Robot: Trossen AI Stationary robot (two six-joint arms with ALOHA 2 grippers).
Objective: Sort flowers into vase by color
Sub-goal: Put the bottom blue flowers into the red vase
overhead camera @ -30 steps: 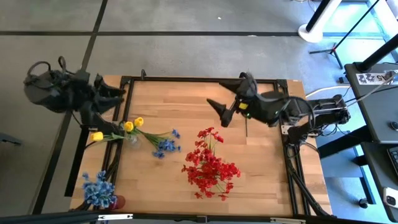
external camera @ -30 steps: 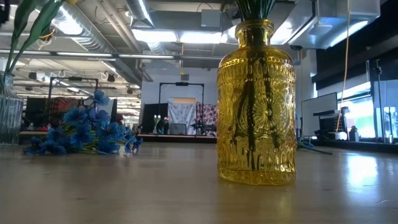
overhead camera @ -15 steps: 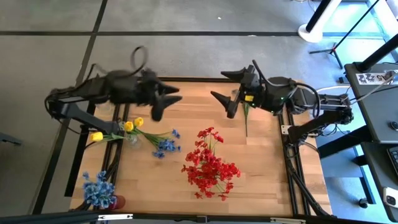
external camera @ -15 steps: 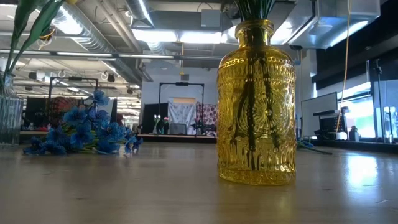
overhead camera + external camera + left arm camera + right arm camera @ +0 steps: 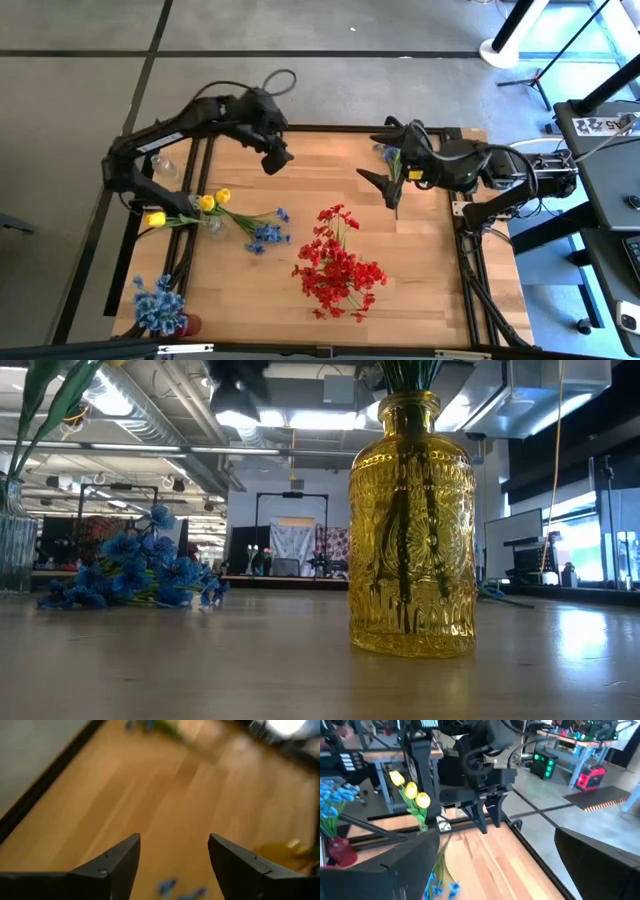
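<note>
Yellow vase (image 5: 412,525) neck cropped, left end effector (image 5: 277,160) blurred, open

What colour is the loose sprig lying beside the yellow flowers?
Blue: the loose sprig shows best in the high view.

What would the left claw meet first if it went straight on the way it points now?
Most likely bare table. The left claw is open and angled down, and its wrist view shows plain wood ahead between the fingers. A few blue blooms sit nearer in, so depth is uncertain.
</note>
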